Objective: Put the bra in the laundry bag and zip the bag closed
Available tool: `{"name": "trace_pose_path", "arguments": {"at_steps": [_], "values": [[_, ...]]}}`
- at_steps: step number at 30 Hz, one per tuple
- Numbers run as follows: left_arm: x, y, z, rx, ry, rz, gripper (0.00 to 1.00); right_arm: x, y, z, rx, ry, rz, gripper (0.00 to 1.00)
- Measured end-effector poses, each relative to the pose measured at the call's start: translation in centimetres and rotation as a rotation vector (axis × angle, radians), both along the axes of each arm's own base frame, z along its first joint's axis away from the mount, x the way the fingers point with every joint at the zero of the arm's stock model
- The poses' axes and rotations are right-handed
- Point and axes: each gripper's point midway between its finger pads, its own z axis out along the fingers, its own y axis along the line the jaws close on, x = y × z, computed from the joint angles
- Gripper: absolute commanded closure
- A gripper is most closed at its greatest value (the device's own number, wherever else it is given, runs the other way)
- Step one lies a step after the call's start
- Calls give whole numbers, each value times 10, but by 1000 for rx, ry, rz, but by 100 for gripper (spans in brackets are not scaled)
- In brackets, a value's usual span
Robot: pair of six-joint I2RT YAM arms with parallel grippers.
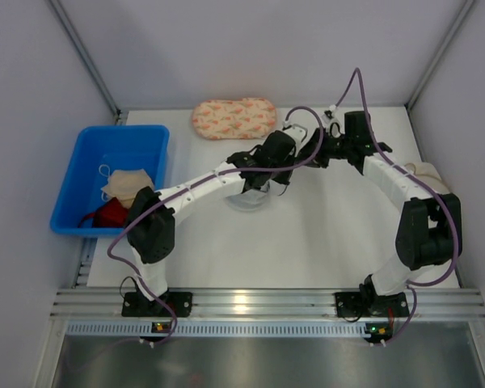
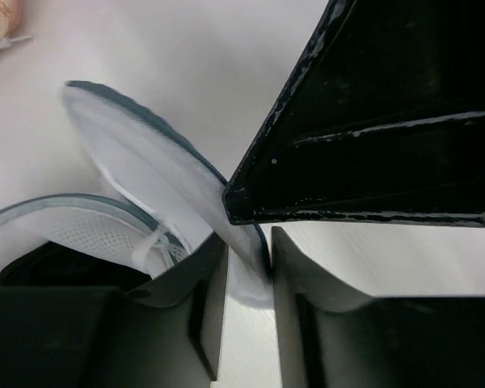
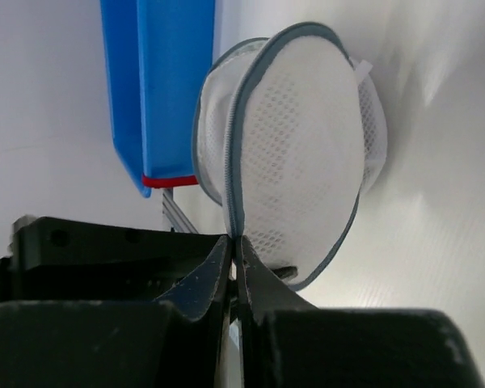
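The laundry bag [image 1: 249, 197], white mesh with a grey-blue zipper rim, sits mid-table under both grippers. The left gripper [image 1: 267, 174] is closing on the edge of the bag's raised lid flap [image 2: 246, 271], which lies between its fingers [image 2: 206, 299]. The black bra [image 2: 56, 263] shows as a dark mass inside the bag's open lower half. The right gripper [image 1: 305, 155] is shut on the bag's zipper rim [image 3: 236, 241], and the mesh lid [image 3: 303, 153] stands upright before it. The right gripper's black body [image 2: 372, 121] fills the upper right of the left wrist view.
A peach patterned pouch [image 1: 234, 118] lies at the back. A blue bin [image 1: 109, 178] at the left holds a beige cloth [image 1: 129, 186] and something red; it also shows in the right wrist view [image 3: 158, 81]. A beige item [image 1: 427, 173] lies beside the right arm.
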Motion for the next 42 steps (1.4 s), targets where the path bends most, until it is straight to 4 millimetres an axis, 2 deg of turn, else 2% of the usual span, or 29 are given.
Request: {"name": "trace_pose_path", "arguments": {"at_steps": [1, 2, 5, 7, 8, 11, 17, 20, 24, 27, 29, 33, 37, 42], "values": [[-1, 1, -3, -6, 16, 1, 92, 0, 2, 3, 14, -5, 7, 89], [-2, 2, -6, -13, 32, 5, 100, -1, 3, 6, 25, -12, 17, 81], [-4, 12, -18, -23, 89, -1, 100, -1, 6, 12, 46, -38, 40, 62], [-11, 23, -25, -57, 159, -9, 100, 0, 6, 15, 50, -59, 49, 55], [-15, 28, -24, -87, 189, -15, 100, 1, 5, 16, 49, -68, 49, 43], [-24, 44, -12, -242, 292, -38, 100, 8, -3, 18, 42, -104, 37, 34], [-18, 86, 47, -655, 372, -17, 100, 27, -32, 23, 11, -188, -11, 31], [-15, 97, 72, -822, 400, -20, 100, 30, -38, 19, 4, -204, -17, 31], [-13, 107, 74, -942, 471, 7, 100, 16, -34, -2, 31, -161, 9, 28], [-14, 112, 79, -1021, 524, 16, 100, 3, -30, -25, 82, -84, 25, 21], [-15, 112, 84, -1062, 544, 7, 100, 0, -27, -39, 124, -38, 26, 17], [-16, 115, 89, -1117, 578, 3, 100, -3, -18, -60, 220, 23, 23, 16], [-13, 121, 87, -1156, 599, 17, 100, -5, -3, -69, 329, 67, 28, 16], [-8, 129, 77, -1187, 629, 55, 100, -5, 24, -60, 447, 56, 79, 16]]}}
